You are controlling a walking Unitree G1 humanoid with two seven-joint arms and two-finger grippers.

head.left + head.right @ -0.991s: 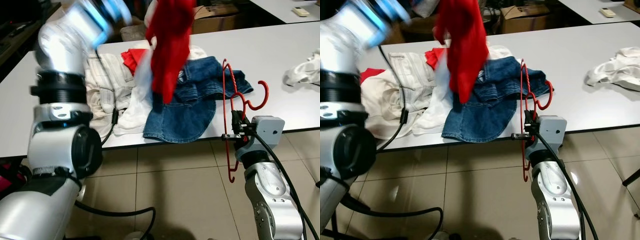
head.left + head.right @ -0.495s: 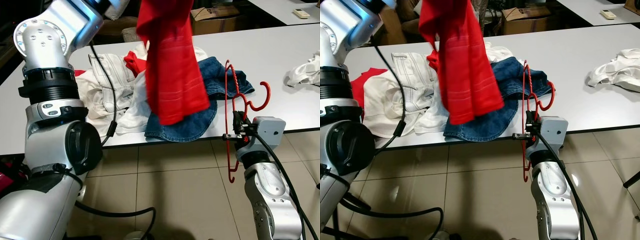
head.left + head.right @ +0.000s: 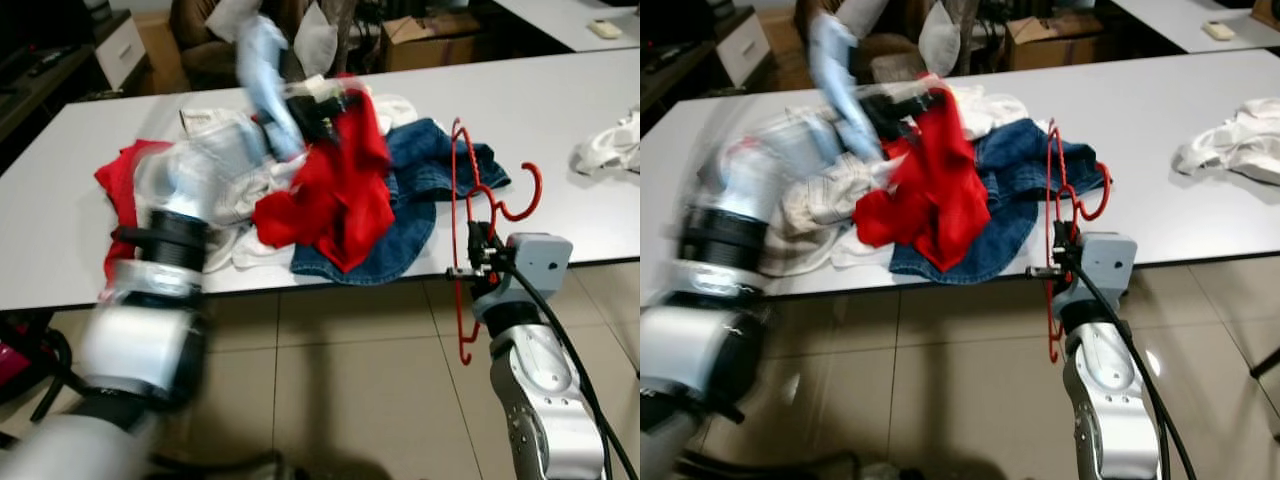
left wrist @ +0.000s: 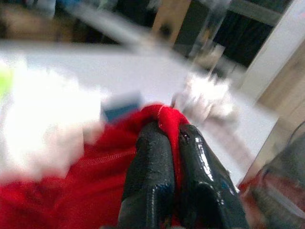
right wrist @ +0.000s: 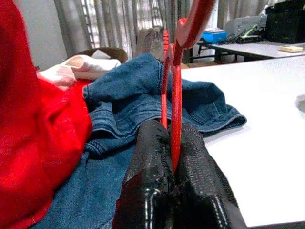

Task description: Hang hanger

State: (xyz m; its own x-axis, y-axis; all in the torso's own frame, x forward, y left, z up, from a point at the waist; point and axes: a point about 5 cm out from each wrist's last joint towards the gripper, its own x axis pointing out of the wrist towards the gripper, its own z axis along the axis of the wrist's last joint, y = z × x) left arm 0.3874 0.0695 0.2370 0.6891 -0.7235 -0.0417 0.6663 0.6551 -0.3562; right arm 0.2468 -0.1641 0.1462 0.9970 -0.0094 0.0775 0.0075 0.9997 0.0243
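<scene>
1. At the desk [image 3: 600, 130] edge, a red hanger [image 3: 462, 235] is held upright, clamped in the right hand [image 5: 172, 157].
2. Over the clothes pile, a red garment [image 3: 340, 195] is pinched in the left hand [image 4: 167, 143].

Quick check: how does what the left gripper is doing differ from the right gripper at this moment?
The left gripper pinches soft red cloth over the clothes pile on the table; the right gripper clamps a rigid red hanger at the table's near edge. The left arm is motion-blurred; the right arm shows sharp. The cloth droops crumpled onto the blue denim; the hanger stands upright. Both grippers are shut on something red.
</scene>
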